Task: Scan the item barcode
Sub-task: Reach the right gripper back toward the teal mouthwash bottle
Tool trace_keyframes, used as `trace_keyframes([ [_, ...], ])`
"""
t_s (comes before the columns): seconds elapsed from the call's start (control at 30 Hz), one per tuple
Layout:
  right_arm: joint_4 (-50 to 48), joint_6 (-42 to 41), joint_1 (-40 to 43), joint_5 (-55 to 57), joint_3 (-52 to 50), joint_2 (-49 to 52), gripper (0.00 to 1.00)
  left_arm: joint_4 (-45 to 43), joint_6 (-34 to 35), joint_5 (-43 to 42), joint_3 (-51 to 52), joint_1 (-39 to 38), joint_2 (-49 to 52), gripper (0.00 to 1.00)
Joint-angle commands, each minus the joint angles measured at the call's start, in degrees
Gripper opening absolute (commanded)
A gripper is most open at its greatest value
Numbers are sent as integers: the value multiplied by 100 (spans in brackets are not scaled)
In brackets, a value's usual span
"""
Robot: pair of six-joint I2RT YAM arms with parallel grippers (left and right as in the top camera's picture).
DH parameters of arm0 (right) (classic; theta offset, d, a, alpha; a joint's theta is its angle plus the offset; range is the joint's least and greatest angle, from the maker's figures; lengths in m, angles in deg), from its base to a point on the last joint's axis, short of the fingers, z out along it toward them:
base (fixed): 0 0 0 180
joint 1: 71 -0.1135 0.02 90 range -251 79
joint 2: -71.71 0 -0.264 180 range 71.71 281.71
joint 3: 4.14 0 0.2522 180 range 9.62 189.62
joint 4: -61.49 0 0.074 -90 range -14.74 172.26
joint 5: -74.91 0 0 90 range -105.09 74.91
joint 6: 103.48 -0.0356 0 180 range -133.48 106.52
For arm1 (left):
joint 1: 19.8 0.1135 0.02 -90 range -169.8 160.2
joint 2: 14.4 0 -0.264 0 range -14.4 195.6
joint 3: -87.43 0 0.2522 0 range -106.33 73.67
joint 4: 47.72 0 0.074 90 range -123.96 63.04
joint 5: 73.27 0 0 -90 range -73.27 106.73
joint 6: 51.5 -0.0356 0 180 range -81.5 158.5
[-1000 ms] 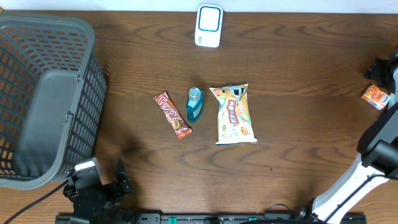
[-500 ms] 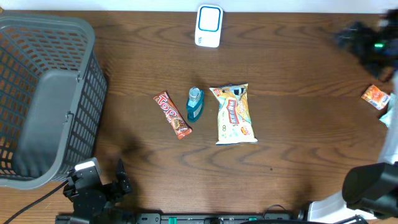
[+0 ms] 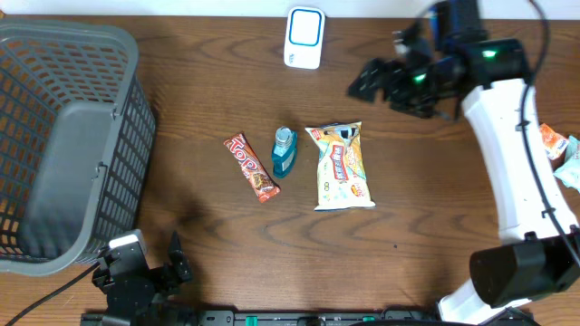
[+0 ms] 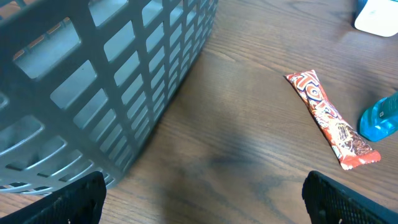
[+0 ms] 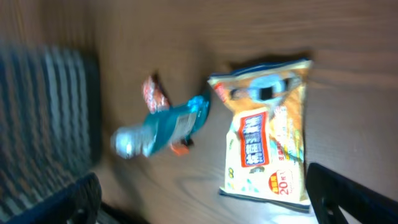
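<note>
Right arm [image 3: 507,154] has swung in from the right edge within the last second and is now reaching over the upper right of the surface [image 3: 435,235]. Nothing else has shifted.

Three items are sitting mid-surface in a row, none held. The snack bag [image 3: 343,166] is lying flat at the right end. The teal bottle [image 3: 285,151] is standing upright just left of the bag. The candy bar [image 3: 251,167] is lying diagonally, left of the bottle, its lower end close to the bottle's base. Cannot tell which of them is the one to scan.

The white scanner [image 3: 304,38] is sitting at the far edge, well apart from the row.

The right pincer [image 3: 362,84] is hovering between the scanner and the snack bag, off to their right, fingers spread apart and gripping nothing. Its wrist view is blurring, but it is showing the bag, bottle and part of the bar below.

The left pincer [image 4: 205,205] is sitting low at the near left corner, fingers wide apart and empty, beside the grey basket [image 3: 136,136]. Its wrist view is showing the basket wall, the candy bar and the bottle's end.

An orange packet [image 3: 548,140] and a pale packet [image 3: 571,170] are lying at the right edge, partly hidden.
</note>
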Motion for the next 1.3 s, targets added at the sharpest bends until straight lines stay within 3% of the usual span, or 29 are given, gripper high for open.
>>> trace_keyframes([
  [0.0, 0, 2520, -431, 68, -22, -24, 99, -4, 11, 76, -15, 13, -9, 98],
  [0.2, -203, 4293, -833, 1198, -22, -24, 99, -4, 11, 76, -15, 13, -9, 98],
  [0.3, 42, 6183, -859, 507, -24, -22, 99, -4, 11, 76, -15, 13, -9, 98],
  [0.57, 284, 8671, -846, -964, -39, 61, 99, -4, 11, 76, -15, 13, -9, 98],
  [0.67, 190, 9132, -876, -1110, -39, 306, 98, -4, 11, 76, -15, 13, -9, 98],
  [0.93, -487, 9337, -876, -977, -39, 1322, 99, -4, 11, 76, -15, 13, -9, 98],
  [1.27, -505, 10233, -1217, -1333, -39, 1668, 99, -4, 11, 76, -15, 13, -9, 98],
])
